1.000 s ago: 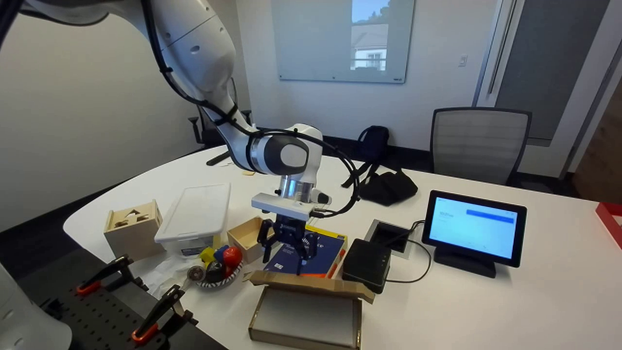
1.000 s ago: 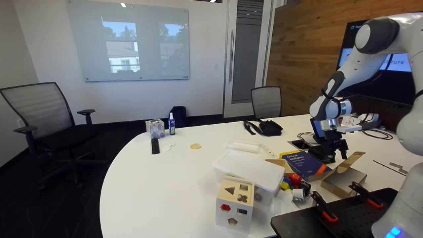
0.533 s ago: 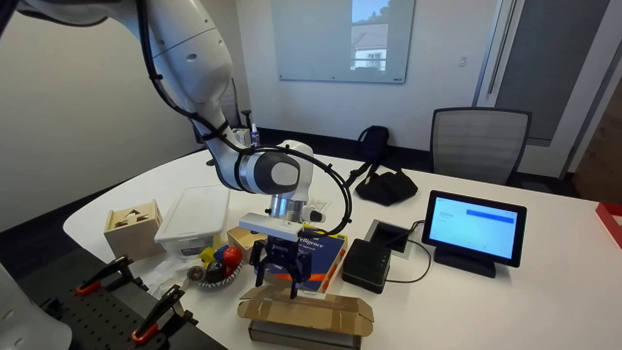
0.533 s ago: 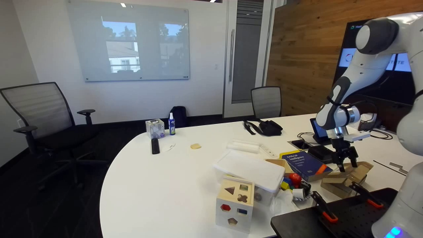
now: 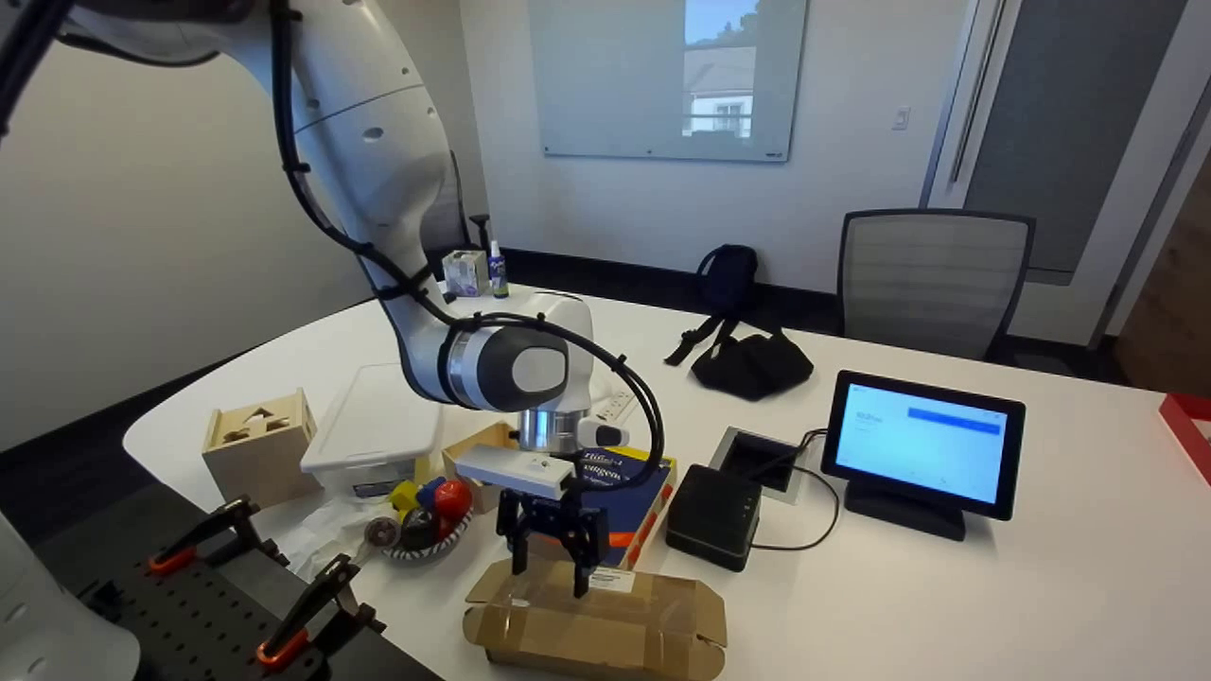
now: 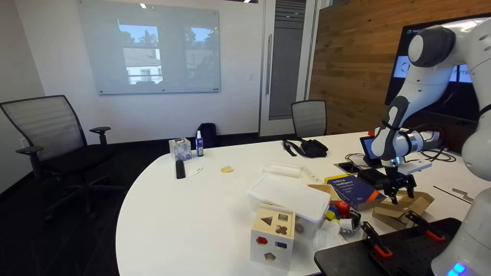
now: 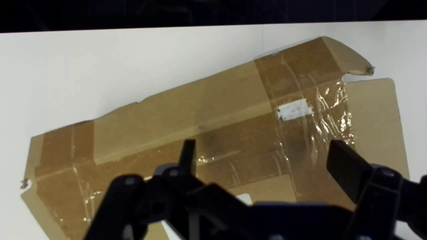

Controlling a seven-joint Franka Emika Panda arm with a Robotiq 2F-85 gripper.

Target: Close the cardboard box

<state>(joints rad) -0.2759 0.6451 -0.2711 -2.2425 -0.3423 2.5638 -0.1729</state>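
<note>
Black gripper [image 5: 550,581] is held pointing down over the cardboard box [image 5: 596,629], tips parted wide; in the wrist view both fingers [image 7: 348,170] are seen well apart, taped lid [image 7: 217,103] showing between them. Whether the lid is touched by the tips cannot be told. Directly below the tool, the box is covered by its lid, folded over the base [image 6: 387,219], front flap and side tabs splayed outward. Whether it is fully seated cannot be told. Lid is crossed by brown and clear tape; a white patch [image 7: 295,109] is stuck on, beyond the fingertips in the wrist view.

Just behind the tool in an exterior view, a blue book [image 5: 632,511] is partly hidden by it. Left of the tool there, a striped bowl [image 5: 435,550] is filled with coloured pieces, red ball [image 5: 453,498] included; farther left, a white-lidded bin [image 5: 378,416] and a wooden shape sorter [image 5: 257,463] are placed. Right of the tool, a black device [image 5: 711,515] is set near, a lit screen [image 5: 922,440] well apart. All are supported by a white table [image 5: 833,615].
</note>
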